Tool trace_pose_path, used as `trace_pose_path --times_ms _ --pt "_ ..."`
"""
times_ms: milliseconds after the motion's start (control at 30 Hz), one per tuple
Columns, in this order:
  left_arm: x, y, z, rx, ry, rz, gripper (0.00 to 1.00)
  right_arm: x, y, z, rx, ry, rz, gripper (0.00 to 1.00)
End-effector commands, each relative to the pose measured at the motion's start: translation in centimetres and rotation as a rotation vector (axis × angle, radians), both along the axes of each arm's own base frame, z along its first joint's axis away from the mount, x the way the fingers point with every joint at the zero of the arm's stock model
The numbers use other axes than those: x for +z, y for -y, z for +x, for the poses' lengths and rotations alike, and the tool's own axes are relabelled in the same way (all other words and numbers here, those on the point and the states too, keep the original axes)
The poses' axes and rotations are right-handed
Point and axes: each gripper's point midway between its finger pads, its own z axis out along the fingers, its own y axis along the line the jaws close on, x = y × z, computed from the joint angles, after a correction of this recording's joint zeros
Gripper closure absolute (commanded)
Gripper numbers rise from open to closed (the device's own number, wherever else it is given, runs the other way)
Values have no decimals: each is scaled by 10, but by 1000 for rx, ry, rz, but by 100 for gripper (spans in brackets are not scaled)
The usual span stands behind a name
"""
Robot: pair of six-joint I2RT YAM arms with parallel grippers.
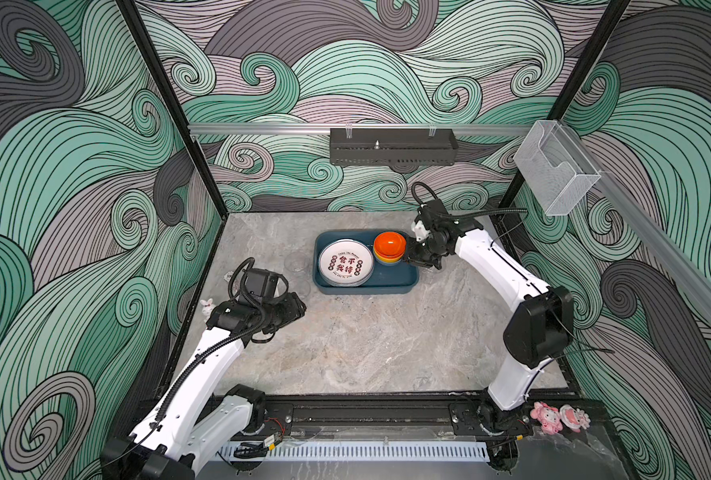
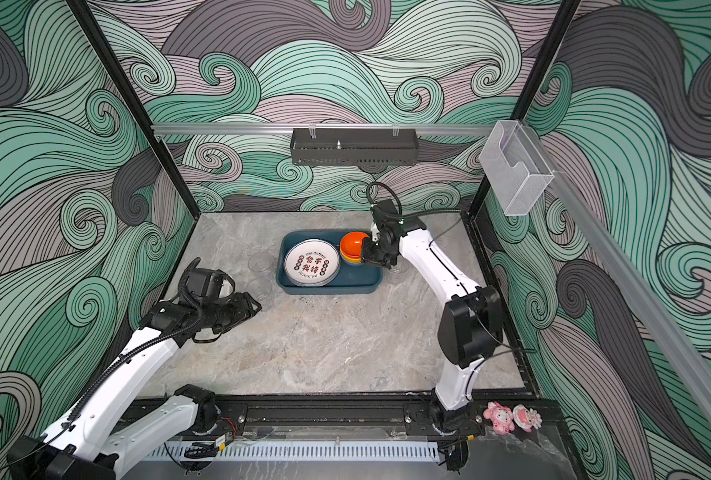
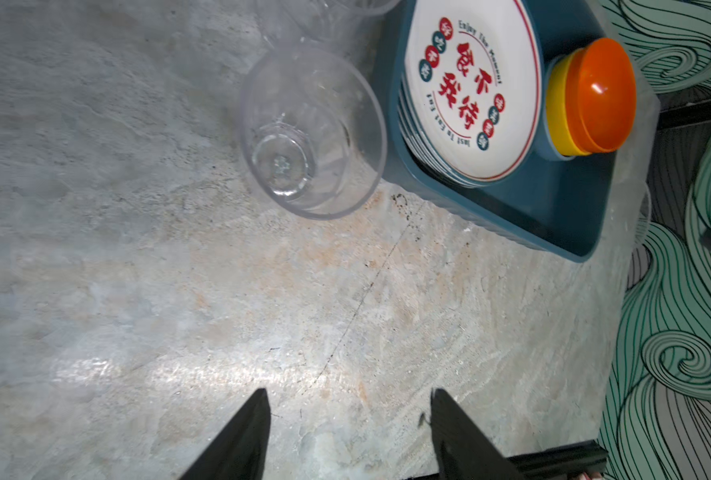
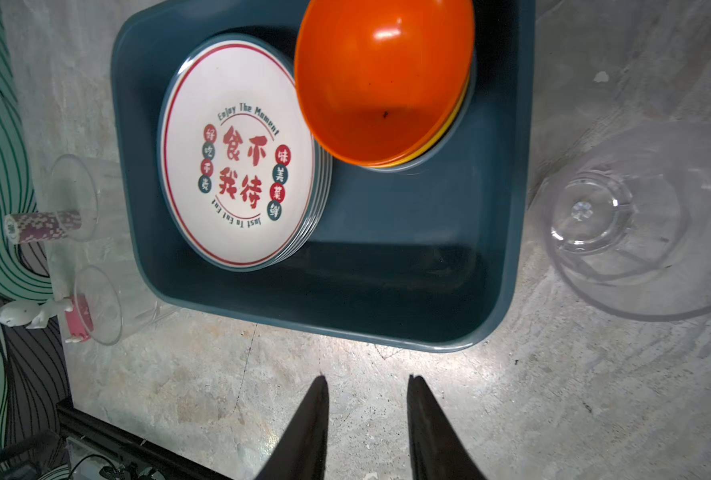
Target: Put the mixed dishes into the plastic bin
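In both top views the dark teal plastic bin (image 1: 387, 281) (image 2: 351, 279) holds a stack of white printed plates (image 1: 345, 263) (image 4: 237, 153) and stacked bowls, orange on top (image 1: 389, 244) (image 4: 383, 79). Two clear tumblers (image 1: 295, 262) (image 3: 312, 133) stand on the table left of the bin, and another tumbler (image 4: 619, 224) stands to its right. My right gripper (image 1: 412, 259) (image 4: 367, 380) is open and empty at the bin's right edge, beside the bowls. At the left, near the closer tumbler, my left gripper (image 1: 300, 309) (image 3: 349, 392) is open and empty over bare table.
A white rabbit figurine (image 1: 207, 306) and a roll of chips (image 4: 42, 226) sit by the left wall. A black perforated tray (image 1: 393, 147) hangs on the back rail, with a white wire-mesh basket (image 1: 555, 166) at the right. Pink toys (image 1: 547, 417) lie at the front rail.
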Motion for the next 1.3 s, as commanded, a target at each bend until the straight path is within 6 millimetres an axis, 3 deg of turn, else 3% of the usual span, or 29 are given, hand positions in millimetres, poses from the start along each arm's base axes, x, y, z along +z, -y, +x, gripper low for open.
trace_pose_path --times_ms 0,333,567,800,1267 --pt "6 -16 8 66 -11 40 36 9 -15 -14 76 70 72 65" --pt "-4 -33 42 131 -42 64 38 -1 -34 -73 222 95 161 61" --pt "-16 -41 58 158 -79 95 41 10 -57 -99 324 138 264 54" --pt "-28 -42 73 152 -144 106 46 20 -74 -113 395 181 304 54" --pt "-60 -36 86 139 -230 73 65 4 -71 -118 395 150 273 55"
